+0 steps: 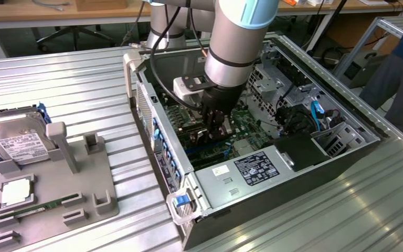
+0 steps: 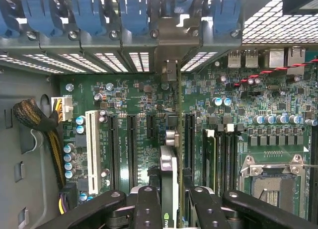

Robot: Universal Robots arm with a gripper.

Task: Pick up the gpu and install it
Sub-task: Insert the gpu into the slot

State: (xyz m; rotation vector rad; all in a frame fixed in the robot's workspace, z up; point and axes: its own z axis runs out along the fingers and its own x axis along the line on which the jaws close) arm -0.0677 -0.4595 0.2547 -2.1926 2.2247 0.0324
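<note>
Gripping the gpu edge-on, with the gripper closed narrow on the card's two faces and black fingers pressed to either side. Hanging inside the open computer case, low over the green motherboard, close to the rear wall with its blue slot latches. Running roughly parallel to the long black expansion slots; cannot tell whether touching one yet.

Judged as the seating step. Best done by squaring the card's bottom edge along the slot's full length, holding it upright without tilt, and bringing the bracket end flush to the rear wall's opening. Press straight down and evenly, with no sideways drag across the small blue capacitors or the white slot. Mind the braided cable bundle and the memory slots close by. Likely to jam with one end leading.

Resting on its side near the middle of a ribbed metal table. Toward the table's edge on the exterior view's left, a grey fixture tray carrying a hard drive, a processor and a green memory stick. By the table's edge on the exterior view's right, a person standing near. Beyond the far edge, wooden desks and a chair base on a dark floor.
</note>
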